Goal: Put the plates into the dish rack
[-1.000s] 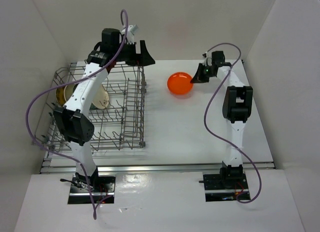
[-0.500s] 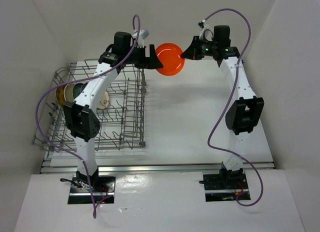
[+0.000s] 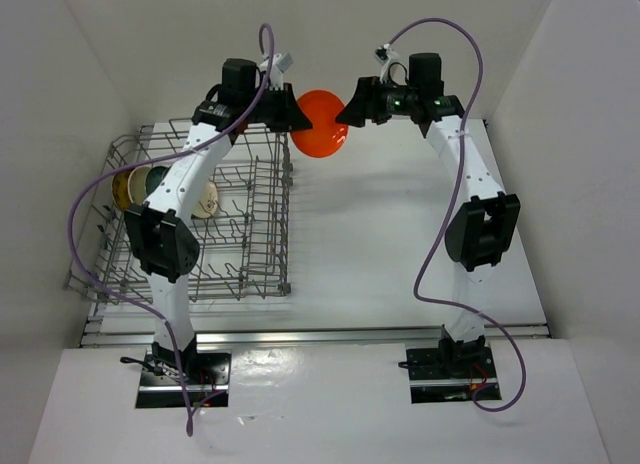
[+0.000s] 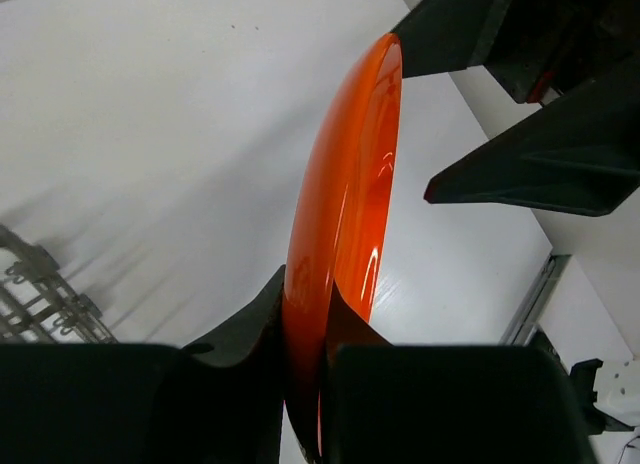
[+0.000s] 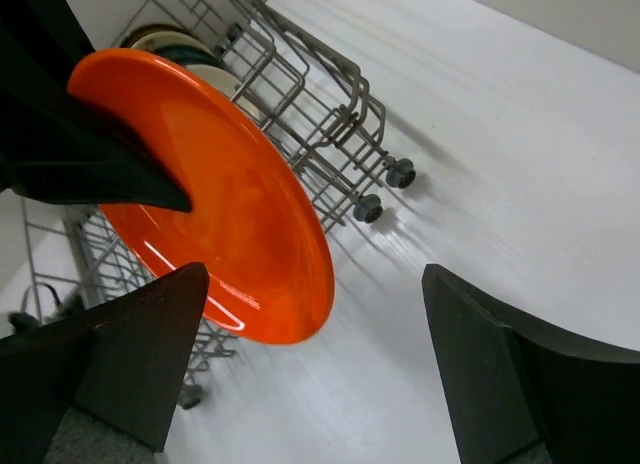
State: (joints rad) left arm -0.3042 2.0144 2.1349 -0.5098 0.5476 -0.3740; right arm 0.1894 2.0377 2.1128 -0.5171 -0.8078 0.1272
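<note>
A plain bright orange plate (image 3: 322,124) hangs on edge in the air just right of the dish rack's (image 3: 200,274) far right corner. My left gripper (image 3: 298,119) is shut on its left rim; in the left wrist view both pads pinch the plate (image 4: 345,184) at its near edge, with the gripper (image 4: 305,304) at the bottom. My right gripper (image 3: 352,109) stands open at the plate's right side, its jaws spread wide and off the plate (image 5: 220,194) in the right wrist view. Four other plates stand in the rack's left part: brown-yellow (image 3: 125,189), cream, dark green (image 3: 155,179), cream (image 3: 205,196).
The grey wire rack fills the table's left half; its wheeled corner (image 5: 385,189) shows below the orange plate. White walls close the table at the back and both sides. Purple cables loop from both arms.
The orange plate has shifted a little left. My left gripper has shut on its rim, and my right gripper has opened and let it go.
</note>
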